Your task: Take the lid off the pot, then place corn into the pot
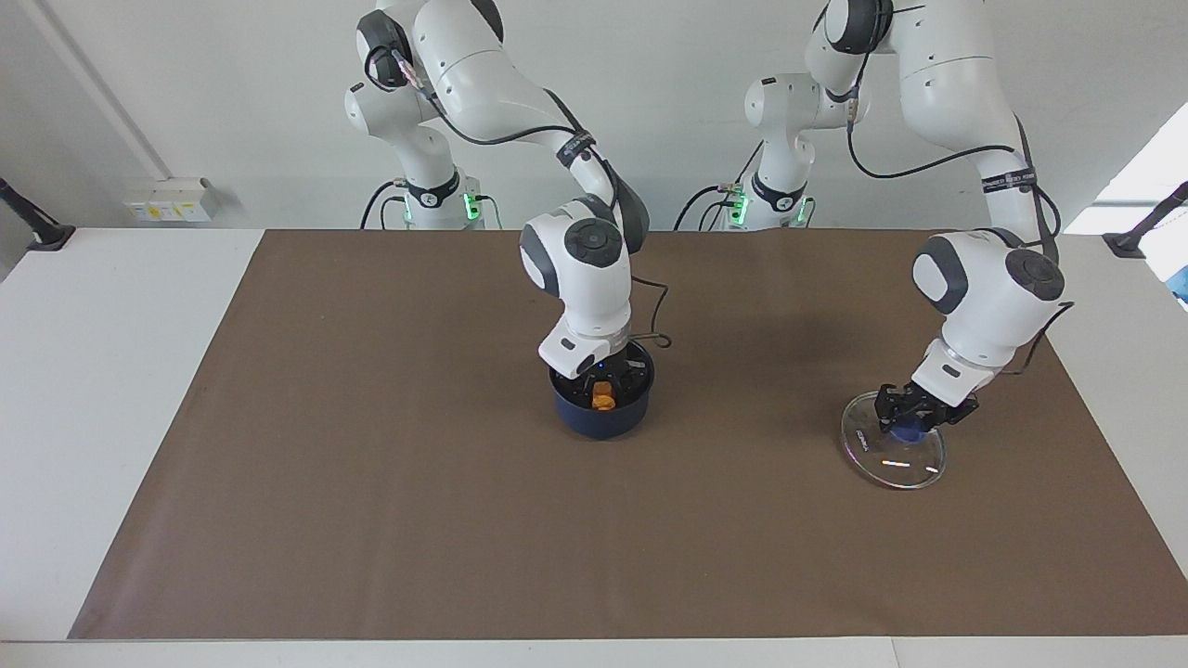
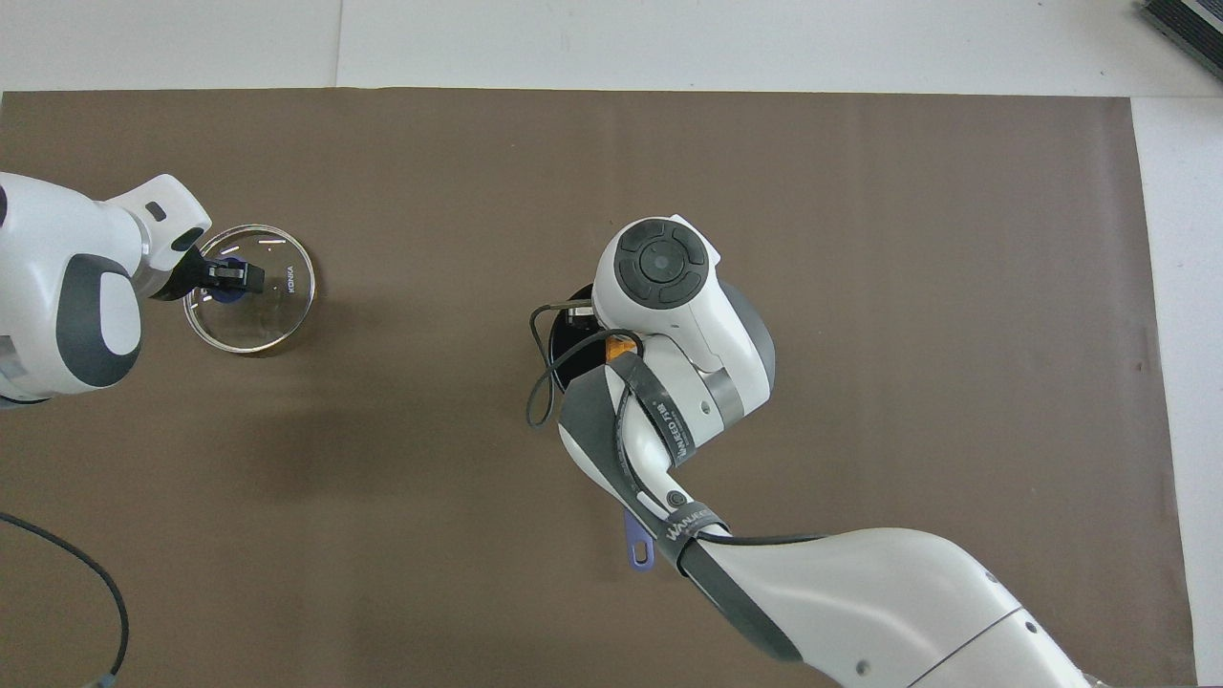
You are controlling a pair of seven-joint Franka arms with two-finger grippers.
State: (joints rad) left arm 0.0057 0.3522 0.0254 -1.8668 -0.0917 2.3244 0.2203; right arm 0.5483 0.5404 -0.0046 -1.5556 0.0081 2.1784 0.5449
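Facing view. Desk: white top, covered by a brown mat. Pot: dark blue, uncovered, standing on the mat near the middle of the desk. Right hand: lowered into the mouth of the pot, fingers closed on the corn, an orange-yellow piece showing just inside the rim (whether it touches the pot's bottom cannot be told). Lid: clear glass with a blue knob, toward the left arm's end of the desk, tilted, its lower edge at the mat. Left hand: closed on the knob of the lid.

Overhead view. Pot: mostly covered by the right arm; a dark arc of its rim shows, and its long blue handle points toward the robots, emerging from under the arm. Corn: only a small orange patch is seen. Right hand: hidden under the arm's wrist. Lid: round glass disc, well apart from the pot. Left hand: black fingers clamped on the blue knob.
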